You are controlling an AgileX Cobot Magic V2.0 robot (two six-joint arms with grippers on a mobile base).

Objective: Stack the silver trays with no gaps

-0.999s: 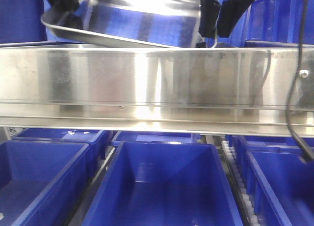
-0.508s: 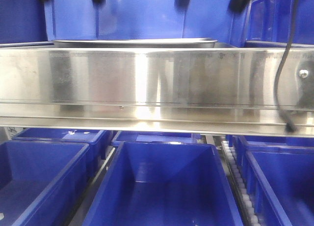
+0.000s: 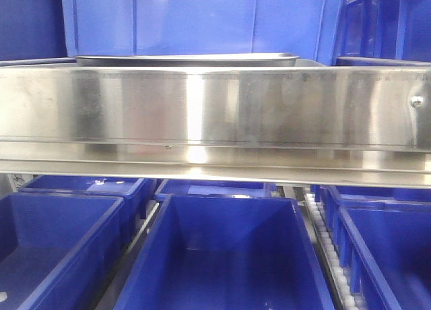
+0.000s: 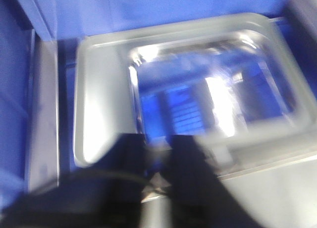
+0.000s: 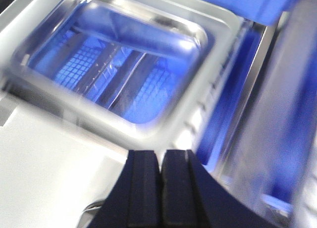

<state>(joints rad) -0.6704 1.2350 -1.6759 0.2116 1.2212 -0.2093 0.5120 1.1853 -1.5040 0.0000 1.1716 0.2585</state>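
Note:
A silver tray (image 3: 185,58) lies flat on the shelf, with only its thin rim showing above the rail in the front view. Blur keeps me from telling how many trays are nested there. In the left wrist view the tray (image 4: 104,104) fills the middle. My left gripper (image 4: 158,153) hovers over its near edge, a small gap between the dark fingers and nothing in it. The right wrist view shows the tray (image 5: 213,74) from its other end. My right gripper (image 5: 160,161) hangs above the near rim with its pads together. Neither gripper shows in the front view.
A broad brushed-steel shelf rail (image 3: 215,114) with a screw (image 3: 417,101) crosses the front view. Deep blue bins (image 3: 222,256) stand below it, and another blue bin (image 3: 195,20) rises behind the tray. Blue bin walls (image 5: 292,99) flank the tray on both sides.
A second ago both grippers held a tilted tray above the shelf. It then lay flat with the grippers lifting away. Now the arms and cable are gone from the front view.

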